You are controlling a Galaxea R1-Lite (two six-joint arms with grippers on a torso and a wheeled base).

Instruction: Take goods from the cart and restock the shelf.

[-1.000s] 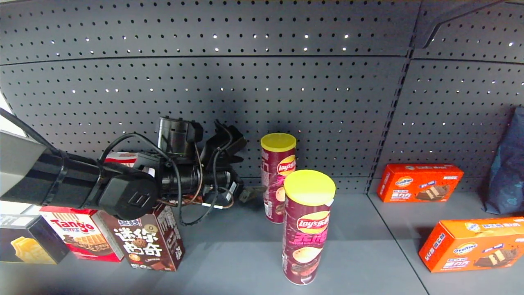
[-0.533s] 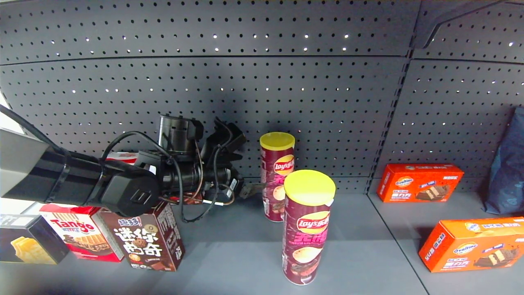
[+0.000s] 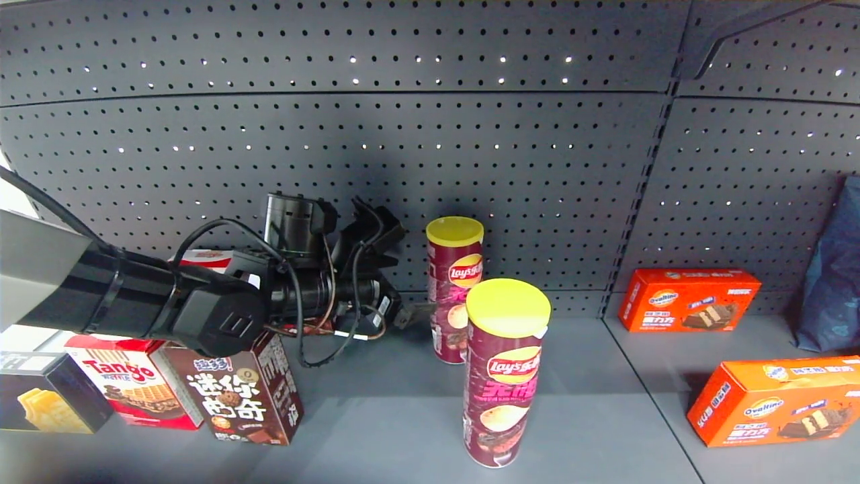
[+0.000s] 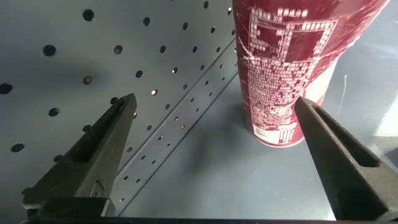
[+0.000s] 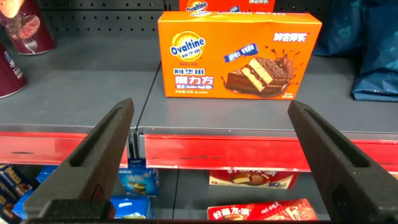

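The rear can [image 3: 455, 289], a glossy tube with a yellow plastic lid, stands upright on the shelf [image 3: 376, 417] just behind the front can [image 3: 505, 376]; I judge it was set there to deepen the row. My left hand [image 4: 216, 104], back-left of the front can, gapes empty. My right hand [image 5: 211, 104] is also wide open and empty.

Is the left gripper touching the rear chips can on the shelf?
Cannot tell. In the left wrist view one finger of the left gripper is clear of the rear chips can; the other's tip overlaps its edge.
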